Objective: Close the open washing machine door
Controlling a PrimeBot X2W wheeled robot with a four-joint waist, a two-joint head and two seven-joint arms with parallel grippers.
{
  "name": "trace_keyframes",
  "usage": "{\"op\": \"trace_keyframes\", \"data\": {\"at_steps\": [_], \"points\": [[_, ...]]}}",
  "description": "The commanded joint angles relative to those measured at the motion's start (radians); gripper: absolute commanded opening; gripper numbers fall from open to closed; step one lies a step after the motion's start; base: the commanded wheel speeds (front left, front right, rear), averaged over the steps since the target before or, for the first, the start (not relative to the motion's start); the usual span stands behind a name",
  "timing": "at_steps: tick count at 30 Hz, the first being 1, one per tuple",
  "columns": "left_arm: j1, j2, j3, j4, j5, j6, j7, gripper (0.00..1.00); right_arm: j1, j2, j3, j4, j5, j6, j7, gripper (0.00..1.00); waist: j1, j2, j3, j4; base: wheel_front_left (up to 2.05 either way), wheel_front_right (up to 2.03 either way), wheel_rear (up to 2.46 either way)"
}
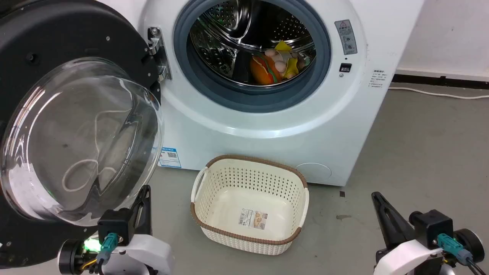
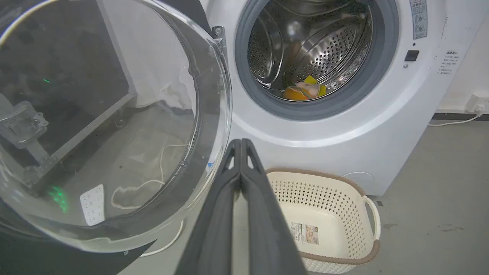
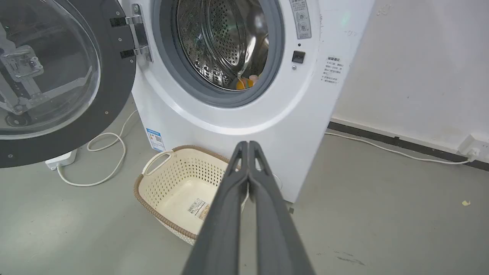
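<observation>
The washing machine door (image 1: 76, 137) is swung wide open to the left of the white washing machine (image 1: 267, 126), its black frame hinged at the port's left side and its clear glass bowl bulging toward me. The door (image 2: 107, 126) fills the left of the left wrist view, and the door (image 3: 57, 76) shows at the upper left of the right wrist view. My left gripper (image 1: 145, 191) is shut and empty, just below the glass bowl's lower right edge. My right gripper (image 1: 376, 196) is shut and empty, low on the right over the floor.
Colourful soft items (image 1: 275, 63) lie in the steel drum (image 1: 248, 38). A cream perforated basket (image 1: 250, 204) with a brown rim stands empty on the grey floor before the machine. A white cable (image 3: 103, 152) loops on the floor under the door. A wall (image 3: 420, 76) stands right of the machine.
</observation>
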Motion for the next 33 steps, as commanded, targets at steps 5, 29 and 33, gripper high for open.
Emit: {"op": "trace_keyframes", "data": {"at_steps": [5,29,33], "points": [[0.014,-0.001,0.003,-0.004,0.002,-0.006,0.000,0.00,-0.014,0.005,0.000,-0.005,-0.006,0.001,0.001,0.00,0.0000,0.0000,0.000,0.000,0.00,0.00,0.00],[0.014,-0.001,0.003,-0.004,0.002,-0.006,0.000,0.00,-0.014,0.005,0.000,-0.005,-0.006,0.001,0.001,0.00,0.0000,0.0000,0.000,0.000,0.00,0.00,0.00],[0.014,-0.001,0.003,-0.004,0.002,-0.006,0.000,0.00,-0.014,0.005,0.000,-0.005,-0.006,0.001,0.001,0.00,0.0000,0.0000,0.000,0.000,0.00,0.00,0.00]]}}
